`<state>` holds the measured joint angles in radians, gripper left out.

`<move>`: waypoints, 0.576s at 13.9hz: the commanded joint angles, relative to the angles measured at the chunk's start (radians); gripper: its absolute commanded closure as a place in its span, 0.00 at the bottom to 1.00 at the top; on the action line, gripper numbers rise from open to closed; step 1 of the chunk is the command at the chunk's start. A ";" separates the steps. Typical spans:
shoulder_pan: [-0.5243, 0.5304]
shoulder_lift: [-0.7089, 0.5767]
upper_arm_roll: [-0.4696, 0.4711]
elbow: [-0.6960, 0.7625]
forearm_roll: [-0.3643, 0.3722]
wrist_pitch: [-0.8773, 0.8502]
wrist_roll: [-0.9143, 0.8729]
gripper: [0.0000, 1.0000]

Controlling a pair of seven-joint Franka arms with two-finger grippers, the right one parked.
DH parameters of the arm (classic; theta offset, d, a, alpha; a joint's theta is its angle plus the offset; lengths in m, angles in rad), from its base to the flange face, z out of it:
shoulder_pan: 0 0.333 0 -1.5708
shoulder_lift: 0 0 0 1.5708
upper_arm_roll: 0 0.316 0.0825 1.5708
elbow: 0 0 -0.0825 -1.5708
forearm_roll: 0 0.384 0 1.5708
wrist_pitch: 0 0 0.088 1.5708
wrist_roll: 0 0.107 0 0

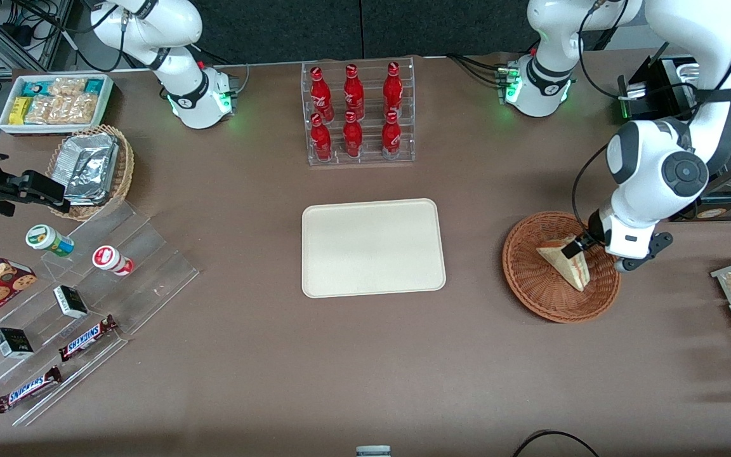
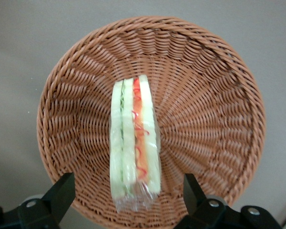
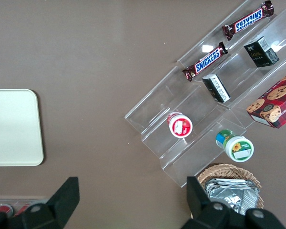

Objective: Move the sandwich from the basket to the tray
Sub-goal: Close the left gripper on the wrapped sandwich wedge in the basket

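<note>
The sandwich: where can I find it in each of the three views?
Front view: the sandwich lies in the basket, under the hand.
Left wrist view: the sandwich stands on edge in the basket, beyond the open fingers.
Right wrist view: not in it.
Shared landmark: the basket.

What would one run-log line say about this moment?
claw: open, above sandwich | sandwich: in basket, not lifted | tray: bare
</note>
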<state>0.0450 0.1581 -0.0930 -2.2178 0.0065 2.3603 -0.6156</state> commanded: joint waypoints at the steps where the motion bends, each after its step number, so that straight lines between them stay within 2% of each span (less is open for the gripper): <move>1: -0.002 0.041 0.002 0.003 0.018 0.040 -0.027 0.00; 8: -0.002 0.084 0.010 0.004 -0.003 0.048 -0.050 0.00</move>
<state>0.0450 0.2183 -0.0854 -2.2179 0.0049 2.3921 -0.6401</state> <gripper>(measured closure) 0.000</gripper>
